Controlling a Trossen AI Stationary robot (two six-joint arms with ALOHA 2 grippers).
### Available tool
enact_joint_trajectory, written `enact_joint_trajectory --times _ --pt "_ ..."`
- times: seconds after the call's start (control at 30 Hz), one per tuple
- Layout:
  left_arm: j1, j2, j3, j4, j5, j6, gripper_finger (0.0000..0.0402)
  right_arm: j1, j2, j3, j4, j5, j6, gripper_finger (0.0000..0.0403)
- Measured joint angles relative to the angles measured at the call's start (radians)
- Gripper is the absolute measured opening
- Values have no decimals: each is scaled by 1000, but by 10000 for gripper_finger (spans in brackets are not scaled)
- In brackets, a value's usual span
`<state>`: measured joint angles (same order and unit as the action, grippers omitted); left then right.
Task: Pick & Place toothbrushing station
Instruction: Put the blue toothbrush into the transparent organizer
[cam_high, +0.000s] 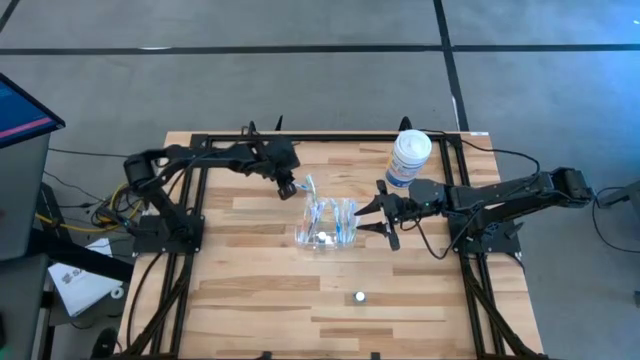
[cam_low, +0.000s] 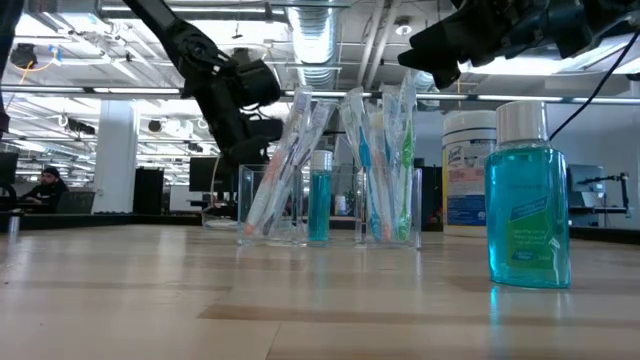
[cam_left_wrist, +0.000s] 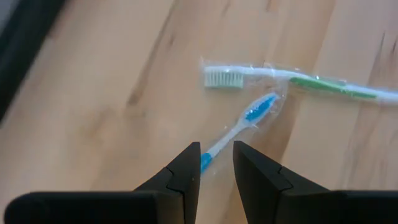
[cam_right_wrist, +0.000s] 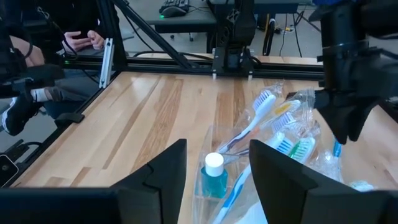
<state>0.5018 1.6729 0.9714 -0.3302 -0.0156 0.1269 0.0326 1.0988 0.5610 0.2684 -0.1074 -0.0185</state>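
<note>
From above, the clear cup (cam_high: 327, 224) sits mid-table between both grippers, and its wrapped toothbrushes (cam_high: 335, 218) blur together uncountably. At table level they stand bunched beside a small blue-ended tube (cam_low: 320, 196). The left gripper (cam_left_wrist: 216, 163) hovers part open above one blue toothbrush (cam_left_wrist: 239, 127); a green one (cam_left_wrist: 292, 79) lies beyond. The right gripper (cam_right_wrist: 217, 165) gapes empty before the cup.

Even, bright light falls from ceiling lamps (cam_low: 60, 55) over the table (cam_high: 260, 290); shadows are faint. The low view glares white behind the bottle (cam_low: 528, 196). The left wrist picture is blurred.
</note>
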Motion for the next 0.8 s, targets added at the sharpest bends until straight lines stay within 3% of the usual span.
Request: enact_joint_trajectory --times 0.57,0.8 --pt "-7 52 0 -17 3 104 92 0 0 0 -5 0 -8 166" --pt "-10 57 0 -4 -1 113 132 0 0 0 -6 0 -8 165"
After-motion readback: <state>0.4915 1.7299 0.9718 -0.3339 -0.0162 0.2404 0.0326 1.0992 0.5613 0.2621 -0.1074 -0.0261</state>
